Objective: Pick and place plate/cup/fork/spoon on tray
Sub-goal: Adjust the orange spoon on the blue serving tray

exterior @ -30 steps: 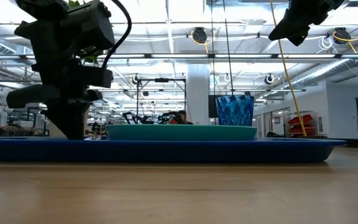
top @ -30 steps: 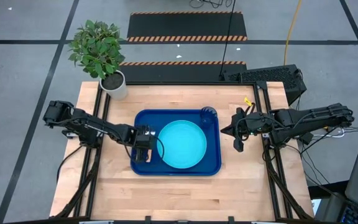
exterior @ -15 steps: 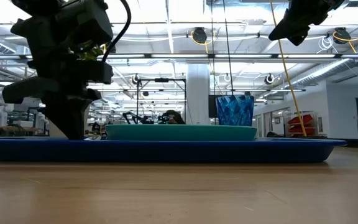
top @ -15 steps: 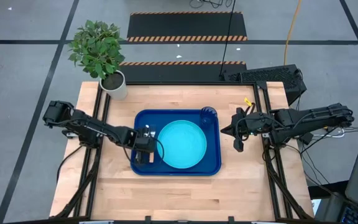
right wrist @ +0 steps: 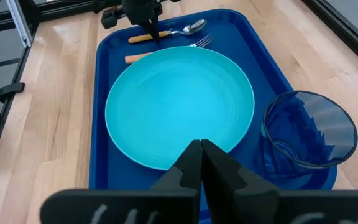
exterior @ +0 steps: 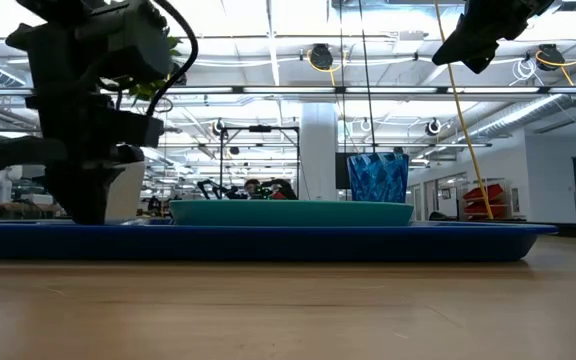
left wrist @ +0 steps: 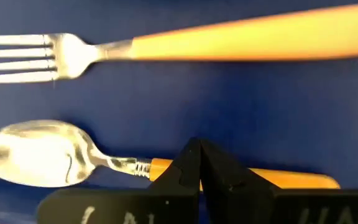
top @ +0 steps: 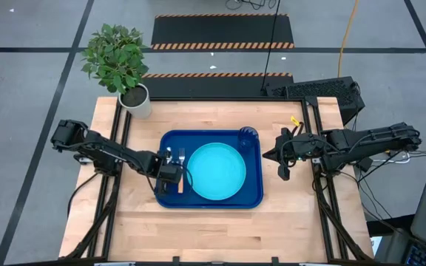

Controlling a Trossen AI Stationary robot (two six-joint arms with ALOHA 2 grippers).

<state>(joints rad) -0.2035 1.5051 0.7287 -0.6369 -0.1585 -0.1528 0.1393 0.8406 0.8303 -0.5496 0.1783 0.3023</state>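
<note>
The dark blue tray (top: 254,199) lies at the table's middle. The turquoise plate (top: 213,171) rests flat in it, and the dark blue cup (top: 247,137) stands upright at its far right corner. The fork (left wrist: 166,46) and the spoon (left wrist: 36,152) lie side by side on the tray's floor, left of the plate, heads toward the far edge. My left gripper (top: 170,179) is shut and points down over the spoon's orange handle. My right gripper (top: 283,174) is shut and empty, held high to the right of the tray. My left gripper's shut fingertips (left wrist: 191,163) stand from above, pointing down, at the spoon's handle (left wrist: 160,167) just behind its metal neck. The spoon lies flat on the tray. I cannot tell whether the fingertips touch it or hover just over it.
A white pot with a green plant (top: 135,100) stands at the table's far left corner. Bare wood shows along the near edge and on both sides of the tray. The tray's raised rim (right wrist: 101,74) runs close beside the spoon.
My left gripper has gone toward the table's near edge and a little to the left, staying low over the tray. The heads of the fork and spoon, covered by it before, now show beyond it.
</note>
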